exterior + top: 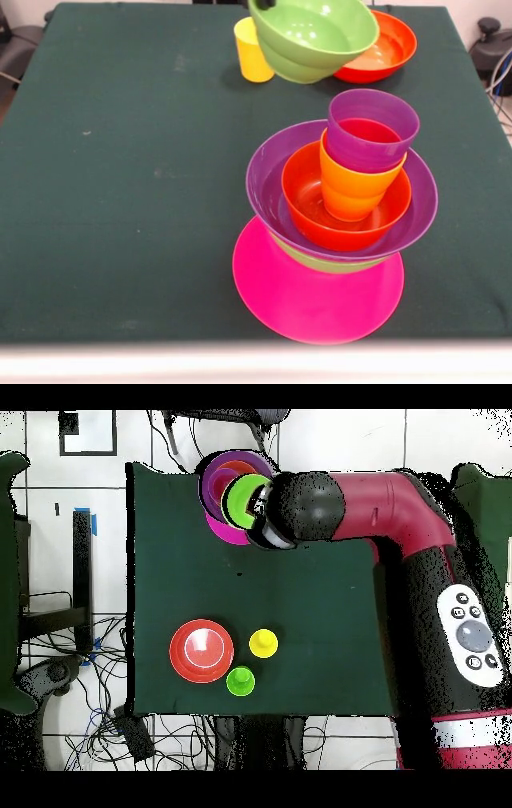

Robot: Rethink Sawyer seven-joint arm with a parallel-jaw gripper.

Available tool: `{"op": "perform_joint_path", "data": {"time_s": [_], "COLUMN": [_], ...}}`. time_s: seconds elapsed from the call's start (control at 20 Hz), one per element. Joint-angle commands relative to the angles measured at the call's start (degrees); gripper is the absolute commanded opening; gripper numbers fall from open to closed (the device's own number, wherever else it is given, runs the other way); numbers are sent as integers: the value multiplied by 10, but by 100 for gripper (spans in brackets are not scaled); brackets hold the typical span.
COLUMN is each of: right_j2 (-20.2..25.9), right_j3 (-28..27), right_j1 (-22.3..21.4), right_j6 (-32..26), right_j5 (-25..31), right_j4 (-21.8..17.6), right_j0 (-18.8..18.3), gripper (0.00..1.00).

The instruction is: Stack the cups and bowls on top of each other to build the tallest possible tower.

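The desk (120, 160) carries all parts but the light green bowl. My arm (390, 499) reaches to the upper centre of the overhead view.

**Tower.** The tower (336, 232) stands at lower right of the front view. From the bottom up:
- pink plate (312, 308) as the base
- a light green rim (328, 263) showing just under the next bowl
- wide purple bowl (268, 172)
- orange-red bowl (302, 192) nested inside it
- orange cup (356, 192) tilted inside that
- purple cup (372, 128) nested in the orange cup

**Jaws.** The jaws (266, 3) barely show at the top edge. They appear to be clamped on the rim of the light green bowl (312, 36), which hangs tilted clear of the desk. From overhead it sits almost above the tower.

**Spare parts.** At top of the front view, a second orange-red bowl (390, 48) and the yellow cup (252, 52) rest on the desk. The green cup (240, 681) shows from overhead only.

**Hazards.**
- The two cups lean. A tilted or off-centre release would likely tip them out.
- The purple bowl overhangs its support. Downward pressure on one side may topple the whole column.
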Motion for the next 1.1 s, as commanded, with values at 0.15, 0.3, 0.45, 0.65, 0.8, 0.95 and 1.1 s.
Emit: {"op": "perform_joint_path", "data": {"time_s": [0.15,0.3,0.45,0.65,0.8,0.95,1.1], "right_j2": [-6,-9,-12,-15,-17,-18,-20], "right_j3": [-62,-76,-93,-108,-120,-121,-122], "right_j1": [42,48,56,66,74,80,83], "right_j6": [-86,-83,-81,-80,-81,-85,-89], "right_j5": [67,72,79,78,75,67,60], "right_j4": [-12,-11,-12,-11,-13,-14,-17], "right_j0": [40,48,56,63,66,64,63], "gripper": [0,0,0,0,0,0,0]}}
